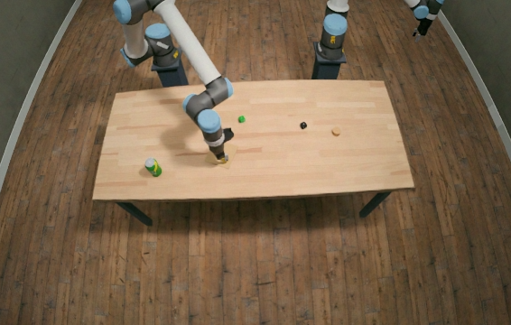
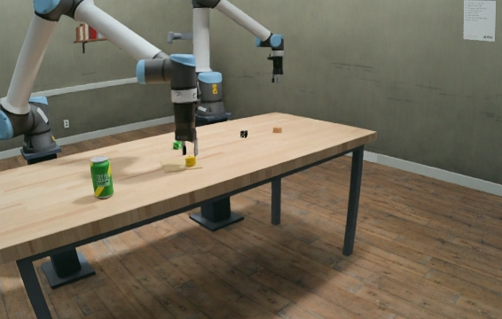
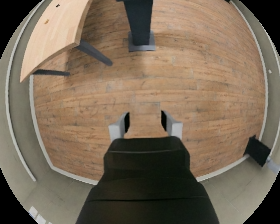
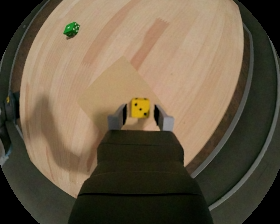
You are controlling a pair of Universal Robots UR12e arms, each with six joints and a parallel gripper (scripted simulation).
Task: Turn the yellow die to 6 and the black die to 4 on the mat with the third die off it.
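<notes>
The yellow die sits on the tan mat, near one corner; its top appears to show three pips. My right gripper is open just above it, fingers to either side in the right wrist view. The black die lies on the table off the mat; its top number is too small to tell. The green die lies off the mat. My left gripper is open and empty, beyond the table.
A green and yellow can stands on the table, on the mat's other side from the black die. A small round wooden piece lies beyond the black die.
</notes>
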